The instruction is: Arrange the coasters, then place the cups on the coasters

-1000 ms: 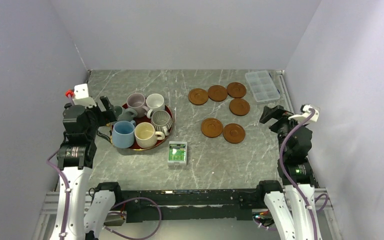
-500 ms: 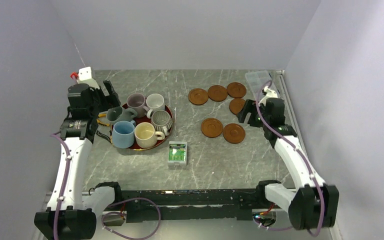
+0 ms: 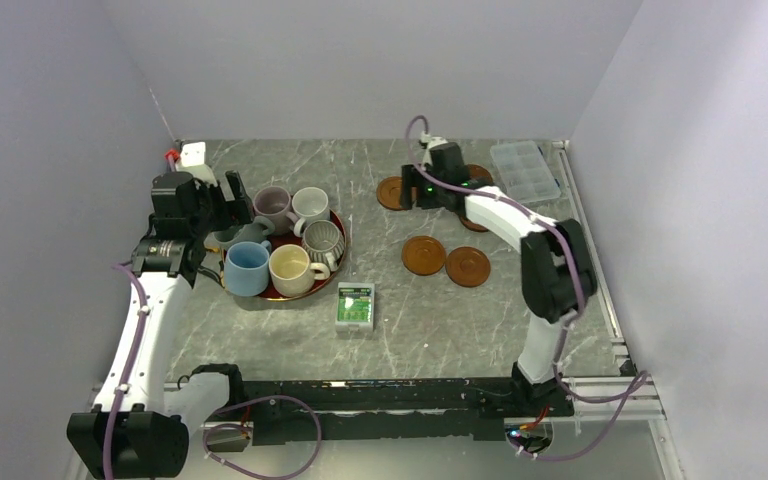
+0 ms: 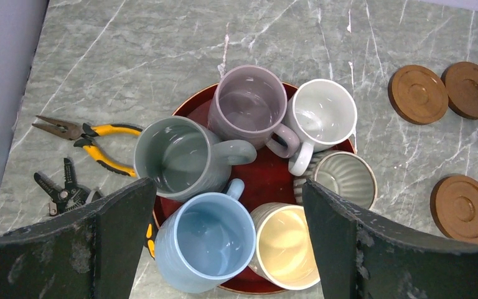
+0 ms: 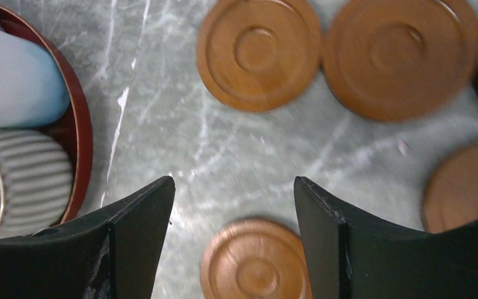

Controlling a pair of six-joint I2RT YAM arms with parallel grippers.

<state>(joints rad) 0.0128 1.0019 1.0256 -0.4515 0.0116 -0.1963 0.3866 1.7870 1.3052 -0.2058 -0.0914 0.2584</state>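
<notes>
Six coasters (image 3: 423, 255) lay loosely grouped on the right half of the marble table (image 3: 400, 320), not yet arranged. Six cups (image 4: 249, 103) stood packed close on the dark-red tray (image 4: 264, 180) at the left. The right gripper (image 5: 231, 184) hung over bare marble among the coasters, jaws apart, holding nothing. The left gripper (image 4: 225, 187) hovered above the cups, jaws spread wide, empty. Risk noted: the discs lay flat and close together, so closing fingers could skid off a rim or drag a neighbour. A descent among the crowded cups could tip one.
</notes>
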